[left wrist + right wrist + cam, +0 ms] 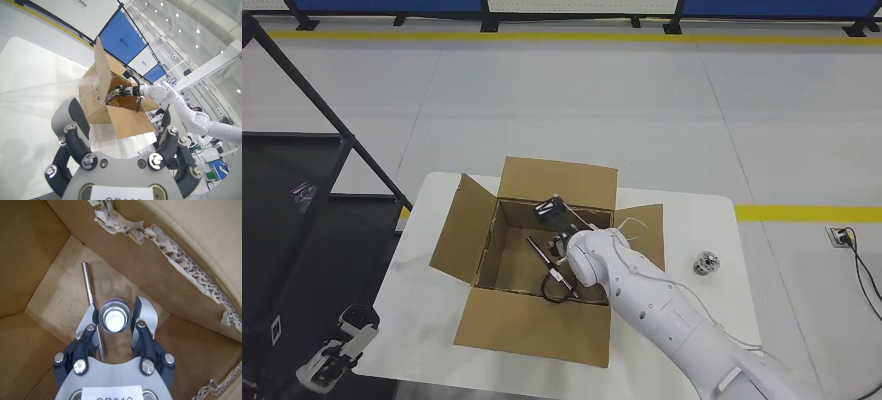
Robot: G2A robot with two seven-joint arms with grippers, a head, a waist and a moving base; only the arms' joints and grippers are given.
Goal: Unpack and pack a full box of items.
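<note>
Now | right tool [116, 307] releases spray can [115, 319] | inside box [166, 279]

Place: industrial lab hall | signs: yellow floor line [542, 36]; blue partition panels [122, 41]; ceiling lights [198, 30]

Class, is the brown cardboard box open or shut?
Open: all four flaps of the brown cardboard box spread outward, and the right gripper is releasing a metal spray can inside it.

Right claw [116, 303] releases spray can [115, 319] beside metal rod [88, 285] in box [37, 256]
</note>
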